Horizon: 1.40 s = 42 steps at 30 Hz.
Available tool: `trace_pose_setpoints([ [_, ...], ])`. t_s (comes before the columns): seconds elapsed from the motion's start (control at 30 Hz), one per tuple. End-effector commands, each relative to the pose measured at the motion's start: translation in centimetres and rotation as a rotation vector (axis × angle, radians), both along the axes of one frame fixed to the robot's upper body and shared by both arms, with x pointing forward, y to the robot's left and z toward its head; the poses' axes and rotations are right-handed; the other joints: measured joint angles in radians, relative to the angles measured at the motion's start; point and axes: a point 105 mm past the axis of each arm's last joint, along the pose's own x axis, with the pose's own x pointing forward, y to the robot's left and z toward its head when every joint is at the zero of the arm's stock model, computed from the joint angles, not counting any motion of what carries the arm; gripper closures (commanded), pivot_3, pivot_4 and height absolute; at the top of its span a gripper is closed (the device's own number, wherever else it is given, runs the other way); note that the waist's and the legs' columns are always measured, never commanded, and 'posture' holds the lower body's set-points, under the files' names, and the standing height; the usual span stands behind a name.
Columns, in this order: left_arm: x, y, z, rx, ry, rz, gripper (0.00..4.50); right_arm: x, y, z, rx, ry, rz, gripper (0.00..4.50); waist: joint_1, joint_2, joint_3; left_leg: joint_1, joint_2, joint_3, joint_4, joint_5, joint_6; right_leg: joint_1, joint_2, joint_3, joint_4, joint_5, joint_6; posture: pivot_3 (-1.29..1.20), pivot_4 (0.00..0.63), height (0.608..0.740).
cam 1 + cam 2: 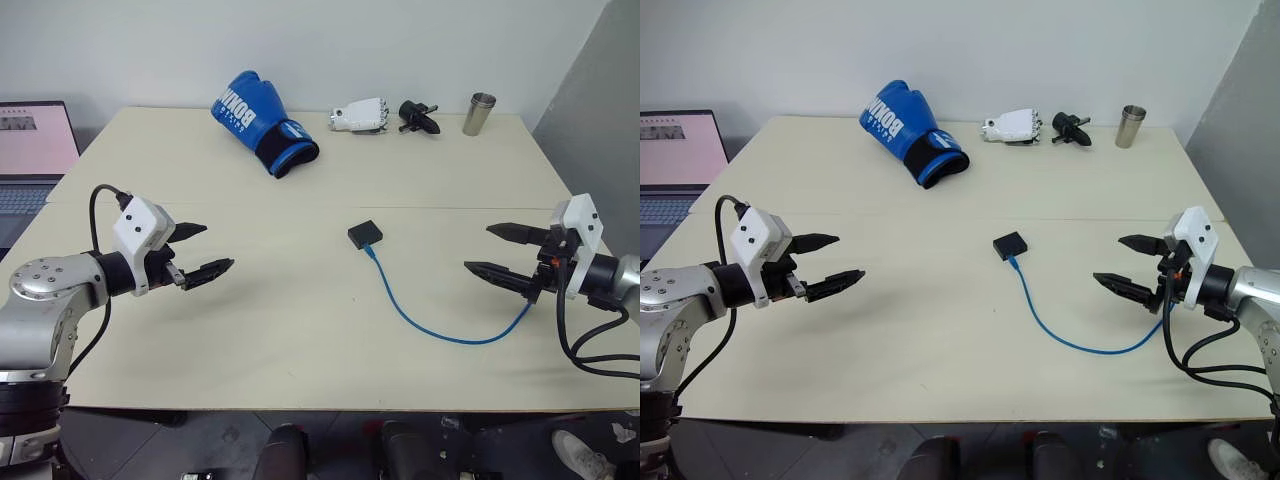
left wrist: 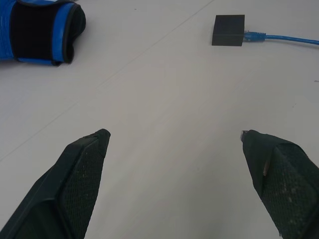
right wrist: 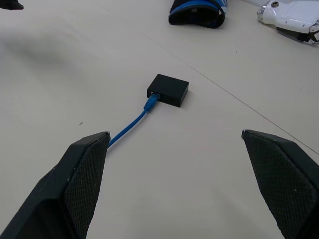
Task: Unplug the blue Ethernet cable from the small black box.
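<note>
Blue boxing glove (image 1: 262,125), white hand (image 1: 360,116) and metal cup (image 1: 479,113) lay along the frame's top, clear of the centre. Mid-worktop (image 1: 250,320), the blue Ethernet cable (image 1: 440,331) sat plugged into the small black box (image 1: 365,235). Left tool (image 1: 201,250) and right tool (image 1: 498,250) hung wide open, empty.

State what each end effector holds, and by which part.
Nothing: the left end effector and right end effector are open above the table, apart from the thin blue Ethernet cable.

bright-blue Ethernet cable (image 1: 440,327), matte-black box (image 1: 365,235), cream table (image 1: 300,330), blue boxing glove (image 1: 262,123)
</note>
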Motion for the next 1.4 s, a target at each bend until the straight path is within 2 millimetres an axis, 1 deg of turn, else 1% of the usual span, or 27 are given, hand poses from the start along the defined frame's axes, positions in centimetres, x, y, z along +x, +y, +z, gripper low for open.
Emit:
trace_pose_setpoints([
  [0.03, 0.0, -0.4, 1.2, -0.009, -0.049, -0.032, 0.02, -0.2, 0.2, 1.2, 0.001, -0.041, 0.020, 0.00, 0.000, 0.000, 0.000, 0.000, 0.000, 0.000, 0.000, 0.000, 0.000, 0.000, 0.000, 0.000, 0.000, 0.000, 0.000, 0.00, 0.150, 0.740],
  [0.2, -0.2, -0.3, 0.6, 0.015, -0.033, -0.026, 0.02, -0.3, 0.4, 1.2, 0.002, -0.038, 0.028, 0.00, 0.000, 0.000, 0.000, 0.000, 0.000, 0.000, 0.000, 0.000, 0.000, 0.000, 0.000, 0.000, 0.000, 0.000, 0.000, 0.00, 0.150, 0.740],
  [0.53, 0.0, -0.2, 0.9, 0.023, -0.054, -0.018, 0.02, -0.3, 0.7, 1.2, -0.001, -0.040, 0.043, 0.00, 0.000, 0.000, 0.000, 0.000, 0.000, 0.000, 0.000, 0.000, 0.000, 0.000, 0.000, 0.000, 0.000, 0.000, 0.000, 0.00, 0.150, 0.740],
  [0.6, 0.0, -0.4, 1.0, 0.005, -0.050, -0.028, 0.02, -0.4, 1.0, 1.3, 0.000, -0.044, 0.050, 0.00, 0.000, 0.000, 0.000, 0.000, 0.000, 0.000, 0.000, 0.000, 0.000, 0.000, 0.000, 0.000, 0.000, 0.000, 0.000, 0.00, 0.150, 0.740],
  [0.77, -0.1, -1.0, 1.1, 0.025, -0.065, -0.088, 0.02, -0.9, 1.9, 1.5, 0.001, -0.030, 0.077, 0.00, 0.000, 0.000, 0.000, 0.000, 0.000, 0.000, 0.000, 0.000, 0.000, 0.000, 0.000, 0.000, 0.000, 0.000, 0.000, 0.00, 0.150, 0.740],
  [0.83, -0.2, -1.5, 0.8, 0.048, -0.056, -0.129, 0.02, -0.8, 2.6, 1.1, -0.018, -0.023, 0.078, 0.00, 0.000, 0.000, 0.000, 0.000, 0.000, 0.000, 0.000, 0.000, 0.000, 0.000, 0.000, 0.000, 0.000, 0.000, 0.000, 0.00, 0.150, 0.740],
  [0.9, -0.7, -2.5, 0.2, 0.068, -0.027, -0.208, 0.02, -0.4, 3.7, 0.0, -0.040, -0.002, 0.062, 0.00, -0.001, 0.000, 0.000, 0.000, 0.000, 0.000, 0.000, 0.000, 0.000, 0.000, 0.000, 0.000, 0.000, 0.000, 0.000, 0.00, 0.150, 0.740],
  [0.93, -0.9, -3.1, 0.0, 0.075, -0.014, -0.247, 0.02, 0.3, 4.3, -0.6, -0.053, -0.005, 0.026, 0.00, -0.002, 0.000, 0.000, 0.000, 0.000, 0.000, 0.000, 0.000, 0.000, 0.000, 0.000, 0.000, 0.000, 0.000, 0.000, 0.00, 0.150, 0.740],
  [1.07, -1.5, -4.9, -0.1, 0.032, 0.021, -0.348, 0.02, 2.9, 7.3, -2.3, 0.024, -0.015, -0.117, 0.00, -0.004, 0.000, 0.000, -0.001, 0.001, 0.000, 0.000, 0.000, 0.000, -0.002, 0.001, 0.001, 0.003, 0.000, 0.000, 0.00, 0.150, 0.740],
  [1.17, -1.7, -5.8, -0.3, 0.041, 0.025, -0.385, 0.02, 4.2, 9.1, -3.8, 0.051, -0.017, -0.197, 0.00, -0.002, 0.000, 0.000, -0.002, 0.000, 0.000, 0.001, 0.000, 0.000, -0.004, 0.001, 0.001, 0.005, 0.000, 0.000, 0.00, 0.150, 0.740],
  [1.33, -1.6, -6.3, -0.1, 0.035, 0.024, -0.405, 0.02, 5.4, 12.6, -6.3, 0.087, -0.020, -0.276, 0.00, -0.002, 0.000, 0.000, -0.002, 0.000, 0.001, 0.001, 0.000, 0.000, -0.005, 0.000, 0.001, 0.005, 0.000, 0.000, 0.00, 0.150, 0.740],
  [1.4, -1.5, -6.4, -0.1, 0.038, 0.019, -0.405, 0.02, 6.2, 13.1, -7.0, 0.096, -0.025, -0.328, 0.00, -0.002, 0.000, 0.000, -0.002, 0.000, 0.001, 0.001, 0.000, 0.000, -0.005, 0.001, 0.001, 0.005, 0.000, 0.000, 0.00, 0.150, 0.740],
])
